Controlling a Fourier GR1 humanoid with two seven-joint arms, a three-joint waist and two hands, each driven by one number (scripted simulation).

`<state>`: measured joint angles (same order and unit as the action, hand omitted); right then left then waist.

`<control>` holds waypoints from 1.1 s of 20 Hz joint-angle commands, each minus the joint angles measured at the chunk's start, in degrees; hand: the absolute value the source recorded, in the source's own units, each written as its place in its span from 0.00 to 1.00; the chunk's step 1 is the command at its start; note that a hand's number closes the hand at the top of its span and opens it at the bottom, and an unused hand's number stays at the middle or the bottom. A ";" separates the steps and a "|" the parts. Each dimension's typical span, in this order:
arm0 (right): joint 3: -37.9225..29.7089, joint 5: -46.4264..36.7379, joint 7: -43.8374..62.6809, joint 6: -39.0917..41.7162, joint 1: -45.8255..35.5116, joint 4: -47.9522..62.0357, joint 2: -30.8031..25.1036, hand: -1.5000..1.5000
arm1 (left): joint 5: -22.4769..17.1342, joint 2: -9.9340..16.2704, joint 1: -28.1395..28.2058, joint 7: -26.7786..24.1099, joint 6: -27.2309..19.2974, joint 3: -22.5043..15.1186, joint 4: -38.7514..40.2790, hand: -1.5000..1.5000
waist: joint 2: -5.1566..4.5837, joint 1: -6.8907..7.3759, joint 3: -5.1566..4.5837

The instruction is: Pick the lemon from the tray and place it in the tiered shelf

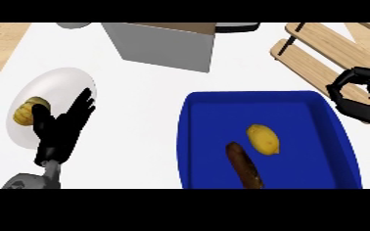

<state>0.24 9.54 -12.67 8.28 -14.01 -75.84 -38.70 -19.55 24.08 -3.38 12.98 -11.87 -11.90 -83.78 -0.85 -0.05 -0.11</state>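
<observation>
We saw lemon (264,139) inside blue tray (217,127) near desk's front right, beside brown item (244,165). Left robot hand (63,127) released, fingers straight, over white plate (61,80). Right robot hand (352,94) clenched, empty, by tiered shelf (318,54).

A kitchen, judging by the white counter (145,93) laid with food and tableware; a white plate (61,85), a blue tray (209,142) bearing a lemon (264,139), a wooden tiered shelf (318,54)
</observation>
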 commanded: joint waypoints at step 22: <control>3.12 2.54 17.55 23.24 2.94 -15.02 -9.84 0.00 | -1.37 -2.90 2.84 -0.20 3.67 5.48 6.58 0.50 | 1.37 -1.17 -0.08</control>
<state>2.60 10.30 -6.83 34.80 -12.70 -80.67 -49.32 -20.34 21.02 -1.87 12.19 -9.25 -7.05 -78.30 0.65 -0.86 0.14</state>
